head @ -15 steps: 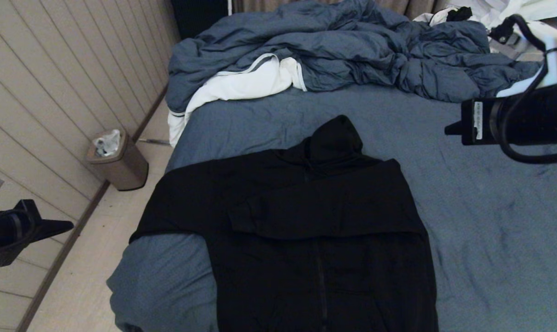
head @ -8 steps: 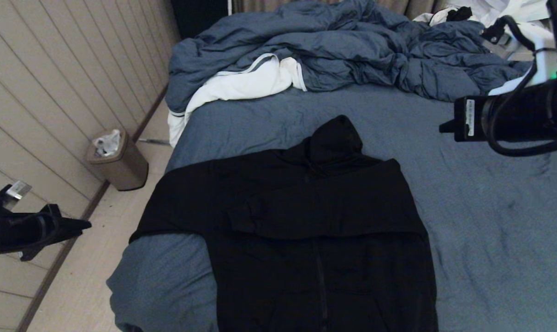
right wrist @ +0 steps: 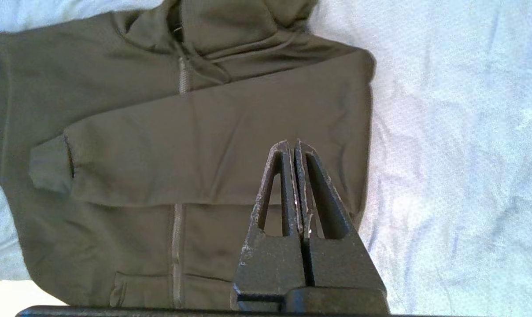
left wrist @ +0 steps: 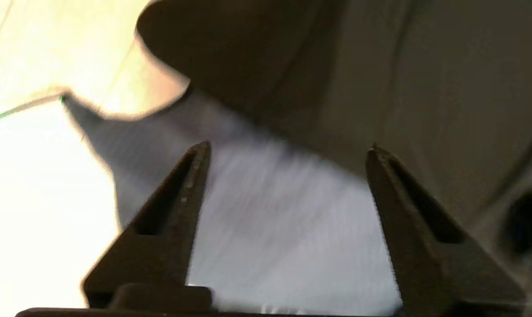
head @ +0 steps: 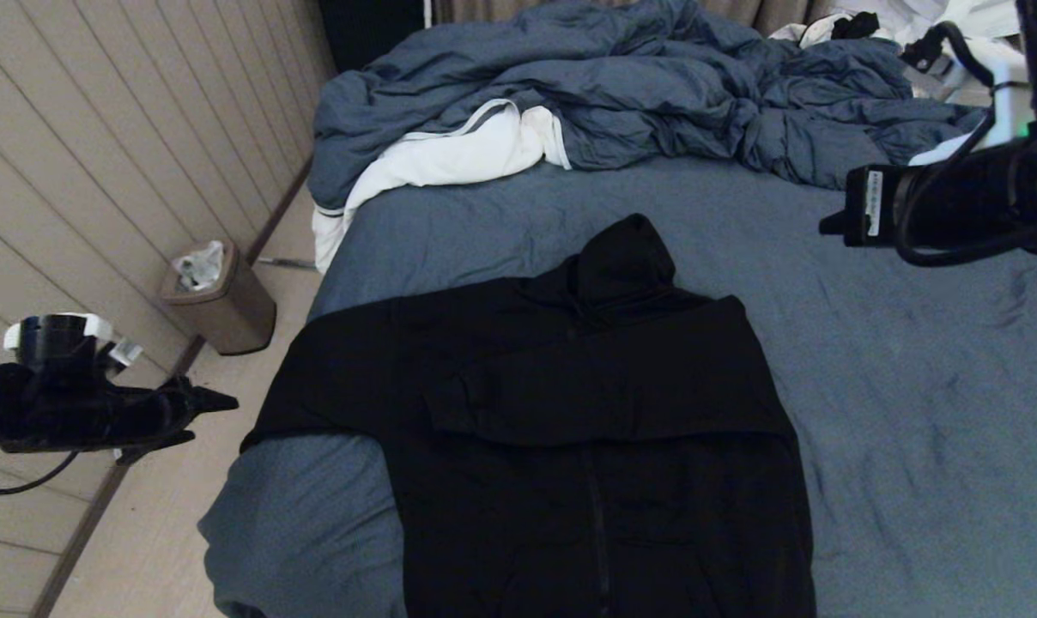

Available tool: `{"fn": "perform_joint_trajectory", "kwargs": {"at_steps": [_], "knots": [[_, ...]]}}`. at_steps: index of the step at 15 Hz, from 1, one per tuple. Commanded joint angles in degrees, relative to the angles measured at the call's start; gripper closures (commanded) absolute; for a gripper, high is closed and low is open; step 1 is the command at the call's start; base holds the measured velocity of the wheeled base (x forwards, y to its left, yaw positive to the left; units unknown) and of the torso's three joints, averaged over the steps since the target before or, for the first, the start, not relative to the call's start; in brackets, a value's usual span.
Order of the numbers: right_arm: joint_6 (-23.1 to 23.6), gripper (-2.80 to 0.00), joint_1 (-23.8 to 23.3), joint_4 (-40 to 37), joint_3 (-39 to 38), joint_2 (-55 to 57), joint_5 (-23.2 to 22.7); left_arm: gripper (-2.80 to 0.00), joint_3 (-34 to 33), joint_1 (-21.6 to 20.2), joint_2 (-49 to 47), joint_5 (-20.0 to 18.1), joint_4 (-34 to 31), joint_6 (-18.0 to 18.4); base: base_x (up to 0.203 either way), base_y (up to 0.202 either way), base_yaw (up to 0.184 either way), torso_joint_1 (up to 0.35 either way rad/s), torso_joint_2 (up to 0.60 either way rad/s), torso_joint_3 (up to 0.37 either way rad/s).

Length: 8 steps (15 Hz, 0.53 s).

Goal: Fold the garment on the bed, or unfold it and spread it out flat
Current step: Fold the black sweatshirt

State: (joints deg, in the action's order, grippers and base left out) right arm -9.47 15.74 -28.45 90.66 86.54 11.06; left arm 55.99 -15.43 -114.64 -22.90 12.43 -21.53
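At your 9 o'clock: beige panelled wall (head: 98,172) with vertical grooves, dark baseboard (head: 115,481) along its foot. Pale floor (head: 166,515) runs between wall and mattress edge. Tan waste bin (head: 218,305) stands on floor near wall, crumpled white liner inside. At 12 o'clock: rumpled blue-grey duvet (head: 639,94), white lining (head: 450,159) turned out. At 1 o'clock: white clothing (head: 913,17). Light dim.
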Motion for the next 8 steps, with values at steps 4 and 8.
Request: {"fn": "perform_joint_trajectory", "kwargs": {"at_steps": [4, 8], "knots": [[0.1, 0.0, -1.9, -0.2, 0.7, 0.0, -1.7, -2.8, 4.7, 2.5, -7.3, 0.3, 0.5, -2.9, 0.0, 0.0, 0.0, 0.0, 0.0, 0.0], [0.0, 0.0, -2.0, -0.1, 0.3, 0.4, -1.9, -2.8, 6.1, 5.1, -10.2, 0.3, 0.7, -4.4, 0.0, 0.0, 0.0, 0.0, 0.0, 0.0]]}}
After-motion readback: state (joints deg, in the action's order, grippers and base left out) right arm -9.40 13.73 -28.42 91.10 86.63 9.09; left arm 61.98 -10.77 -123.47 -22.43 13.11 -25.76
